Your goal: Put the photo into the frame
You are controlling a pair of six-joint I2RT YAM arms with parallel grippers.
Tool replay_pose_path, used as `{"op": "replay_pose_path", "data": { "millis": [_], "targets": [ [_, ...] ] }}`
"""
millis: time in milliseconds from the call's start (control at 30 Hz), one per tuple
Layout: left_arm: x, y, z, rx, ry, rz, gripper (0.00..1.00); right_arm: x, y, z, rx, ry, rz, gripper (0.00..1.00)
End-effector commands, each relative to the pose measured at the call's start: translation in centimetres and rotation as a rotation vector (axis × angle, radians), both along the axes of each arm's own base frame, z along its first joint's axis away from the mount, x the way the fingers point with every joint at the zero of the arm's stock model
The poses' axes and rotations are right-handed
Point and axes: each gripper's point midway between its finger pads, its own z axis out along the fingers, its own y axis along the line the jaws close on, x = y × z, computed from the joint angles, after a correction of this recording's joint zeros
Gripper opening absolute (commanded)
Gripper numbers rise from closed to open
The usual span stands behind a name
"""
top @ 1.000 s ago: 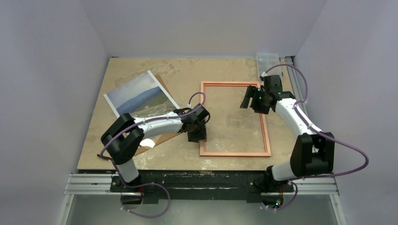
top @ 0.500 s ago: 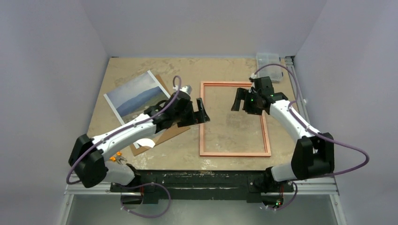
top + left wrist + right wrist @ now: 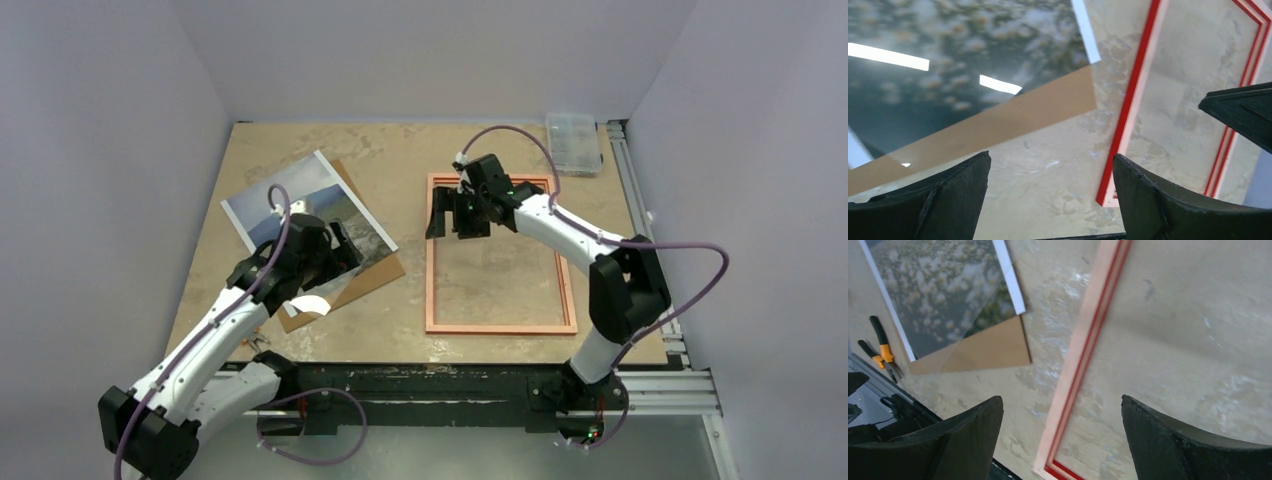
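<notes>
The photo [image 3: 300, 200], a landscape print with a white border, lies at the left on a brown backing board [image 3: 365, 280]. The frame [image 3: 500, 327] lies flat to its right, copper side up, with red showing along its edges [image 3: 1130, 100]. My left gripper [image 3: 345, 245] hovers open over the photo's right corner, holding nothing. In the left wrist view its gripper [image 3: 1050, 160] has bare table between the fingers, with the photo [image 3: 948, 50] ahead on the left. My right gripper [image 3: 449, 225] is open above the frame's upper left part, and its wrist view shows the frame's rail [image 3: 1088, 350] between the spread fingers.
A clear plastic box [image 3: 573, 140] stands at the back right corner. Orange-handled pliers [image 3: 880, 347] lie by the near left table edge. A small white patch of glare lies over the backing board. A metal rail [image 3: 640, 200] runs along the right side.
My left gripper left the frame's left rail, opened and swung left over the photo. My right gripper moved from the frame's right rail across to its upper left part.
</notes>
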Motion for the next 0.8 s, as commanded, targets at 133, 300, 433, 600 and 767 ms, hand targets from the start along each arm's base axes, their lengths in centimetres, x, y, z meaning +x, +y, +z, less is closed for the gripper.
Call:
{"op": "replay_pose_path", "data": {
  "millis": [133, 300, 433, 600, 767],
  "targets": [
    [-2.8, 7.5, -1.3, 0.265, 0.107, 0.136, 0.81, 2.2, 8.9, 2.4, 0.179, 0.006, 0.132, 0.87],
    [-1.4, 6.9, -2.6, 0.266, 0.170, 0.110, 0.67, 3.4, 11.2, 1.0, 0.194, 0.038, 0.159, 0.87],
    [-0.2, 6.9, -4.2, 0.252, 0.221, 0.108, 0.59, 4.4, 13.1, 0.3, 0.213, 0.064, 0.180, 0.86],
    [0.3, 7.9, -6.9, 0.241, 0.307, 0.132, 0.51, 5.3, 14.2, -2.0, 0.197, 0.106, 0.180, 0.86],
    [0.7, 8.0, -9.5, 0.222, 0.393, 0.121, 0.50, 6.0, 14.9, -2.5, 0.206, 0.109, 0.181, 0.85]
  ]
}}
